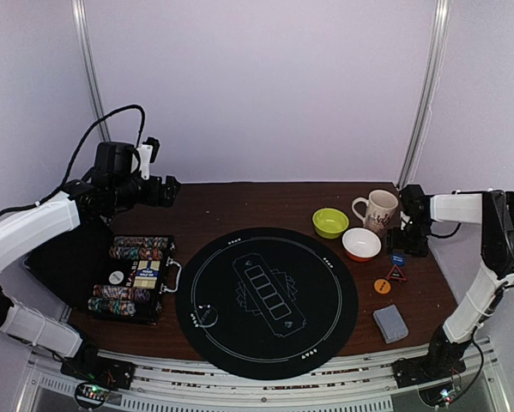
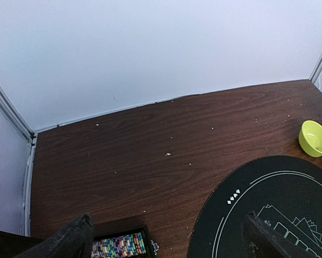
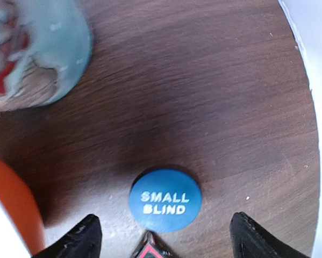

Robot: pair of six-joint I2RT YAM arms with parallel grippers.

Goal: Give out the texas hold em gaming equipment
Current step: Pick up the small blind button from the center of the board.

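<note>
Right gripper (image 3: 169, 241) is hovering with its black fingers (image 3: 85, 239) spread wide, gripping nothing. A round blue disc (image 3: 165, 200) printed "SMALL BLIND" is lying flat on the dark brown wooden table (image 3: 204, 80) just ahead of the gap between them, touching neither, with the tip of a small red triangle (image 3: 151, 250) just beside it. Left gripper (image 2: 169, 242) is hanging open over the table's left side.
</note>
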